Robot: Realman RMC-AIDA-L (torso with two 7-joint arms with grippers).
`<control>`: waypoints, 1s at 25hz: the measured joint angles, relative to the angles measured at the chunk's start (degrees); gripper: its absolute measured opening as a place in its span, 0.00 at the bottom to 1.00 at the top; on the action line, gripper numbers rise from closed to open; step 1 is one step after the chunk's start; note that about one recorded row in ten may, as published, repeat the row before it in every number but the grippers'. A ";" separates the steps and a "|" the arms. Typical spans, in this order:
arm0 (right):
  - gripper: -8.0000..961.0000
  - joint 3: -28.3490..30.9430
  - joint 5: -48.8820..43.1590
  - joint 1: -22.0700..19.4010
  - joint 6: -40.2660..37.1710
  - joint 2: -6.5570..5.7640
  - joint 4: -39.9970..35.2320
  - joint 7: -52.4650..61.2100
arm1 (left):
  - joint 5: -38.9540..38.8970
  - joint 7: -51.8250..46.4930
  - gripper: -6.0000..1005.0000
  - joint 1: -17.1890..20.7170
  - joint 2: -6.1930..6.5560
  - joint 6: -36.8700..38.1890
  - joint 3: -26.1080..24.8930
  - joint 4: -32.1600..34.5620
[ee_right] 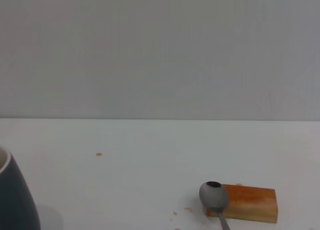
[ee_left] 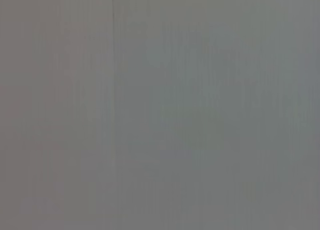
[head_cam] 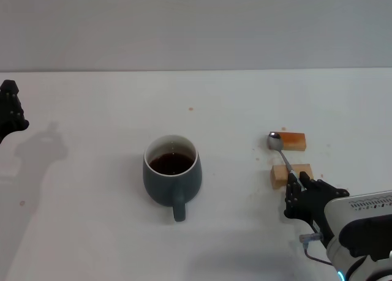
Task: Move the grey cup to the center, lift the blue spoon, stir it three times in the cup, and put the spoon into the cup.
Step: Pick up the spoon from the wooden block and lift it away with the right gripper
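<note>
Sitting near the middle of the white table (head_cam: 92, 244): the grey cup (head_cam: 172, 177), upright, dark liquid inside against a white inner wall, loop handle pointing toward the robot. In the right wrist view, showing only as a dark curved edge (ee_right: 15, 200) at the frame border.

Lying well to the right of the cup: the blue spoon (head_cam: 280, 151), its silver bowl resting against the far wooden block (head_cam: 292, 140), its neck running back across the near wooden block (head_cam: 291, 174). In the right wrist view, bowl (ee_right: 214, 196) touching the end of that far block (ee_right: 246, 203); handle hidden under the gripper in the head view.

Reaching in at the spoon's handle end: the right gripper (head_cam: 300, 192), black fingers (head_cam: 293, 186) touching the near block's edge beside the spoon neck. Whether gripping the handle or just flanking it, impossible to tell from here.

Hanging at the far left edge, well apart from everything: the left gripper (head_cam: 9, 112), idle, casting a shadow on the table; finger spread not readable. Left wrist view giving nothing but a plain grey surface.

A small brownish speck (head_cam: 191, 109) lying beyond the cup.
</note>
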 joint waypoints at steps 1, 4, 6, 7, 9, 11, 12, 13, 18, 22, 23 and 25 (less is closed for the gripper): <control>0.16 0.00 0.00 0.00 0.00 0.00 0.00 0.00 | 0.00 0.00 0.00 0.00 0.00 0.00 0.00 0.00; 0.15 0.14 0.01 0.10 0.00 0.03 0.00 0.00 | 0.00 0.00 0.00 -0.01 0.00 -0.01 -0.02 -0.11; 0.15 0.29 -0.03 0.13 0.00 0.03 0.00 0.00 | 0.00 0.00 0.00 -0.01 0.00 -0.02 -0.10 -0.14; 0.15 0.35 -0.04 0.13 0.00 0.03 0.00 0.00 | 0.00 0.00 0.00 -0.01 0.00 -0.03 -0.12 -0.15; 0.14 0.43 -0.04 0.13 0.00 0.02 0.00 0.00 | 0.00 0.00 0.00 -0.04 0.00 -0.03 -0.15 -0.15; 0.14 0.46 -0.04 0.13 0.00 0.02 -0.04 0.00 | 0.00 0.00 0.00 -0.10 0.00 -0.05 -0.16 -0.15; 0.14 0.46 -0.04 0.12 0.00 0.02 -0.06 0.00 | 0.00 0.05 0.00 -0.15 0.00 -0.06 -0.16 -0.15; 0.13 0.46 -0.02 0.12 0.00 0.02 -0.11 0.00 | 0.00 0.34 0.00 -0.22 0.00 -0.12 -0.17 -0.15; 0.13 0.45 0.02 0.26 0.00 0.02 -0.22 0.00 | 0.00 0.64 0.00 -0.42 -0.07 -0.61 -0.17 -0.15; 0.15 0.33 -0.20 0.35 0.09 -0.22 0.01 0.00 | 0.00 0.65 0.00 -0.53 -0.08 -0.66 -0.17 -0.15; 0.16 0.31 -0.28 0.37 0.25 -0.35 0.22 0.00 | 0.00 0.66 0.00 -0.57 -0.09 -0.67 -0.17 -0.12; 0.18 0.33 -0.60 0.44 1.14 -0.70 0.74 0.00 | 0.00 0.68 0.00 -0.70 -0.11 -0.69 -0.17 0.05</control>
